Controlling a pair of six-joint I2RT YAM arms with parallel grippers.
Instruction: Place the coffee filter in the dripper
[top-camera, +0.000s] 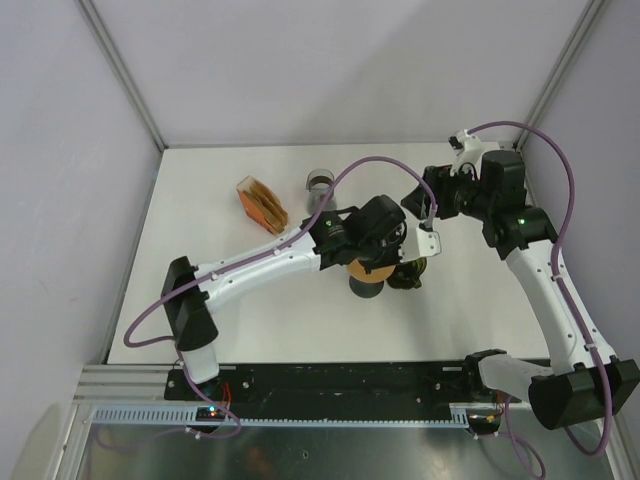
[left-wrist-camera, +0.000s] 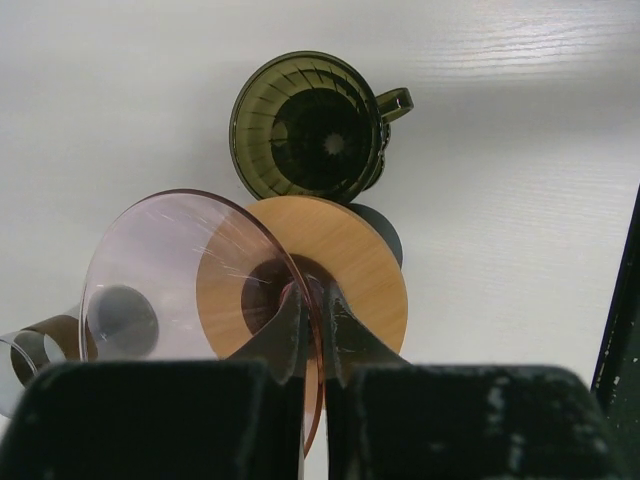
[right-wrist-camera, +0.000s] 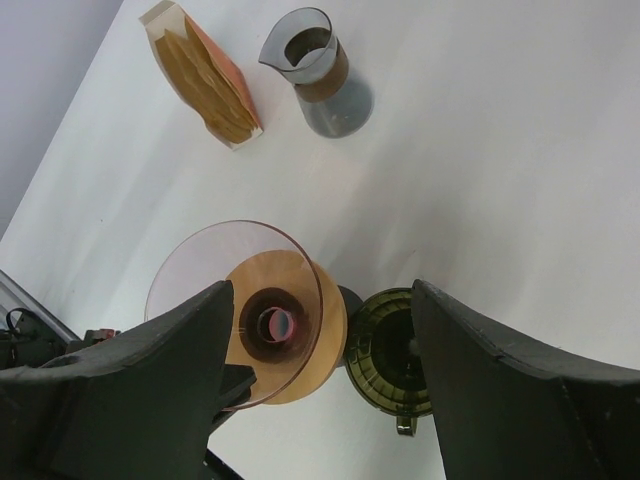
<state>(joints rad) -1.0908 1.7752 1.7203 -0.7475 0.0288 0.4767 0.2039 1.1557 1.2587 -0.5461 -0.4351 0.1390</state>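
White table (top-camera: 250, 310), grey walls (top-camera: 300, 70); left gripper (left-wrist-camera: 312, 310) clenched on pink dripper (left-wrist-camera: 170, 270), right gripper (right-wrist-camera: 322, 295) released

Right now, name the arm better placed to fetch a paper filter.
Right. The right hand is open and empty; the left hand is shut on the rim of the pink dripper.

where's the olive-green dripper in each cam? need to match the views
Top external: olive-green dripper at centre, just right of the wooden disc, partly covered from above.
Left wrist: dripper upper centre, handle to the right, beyond the disc.
Right wrist: dripper bottom centre, right of the disc.
Shared landmark: the wooden disc under the clear pink dripper.
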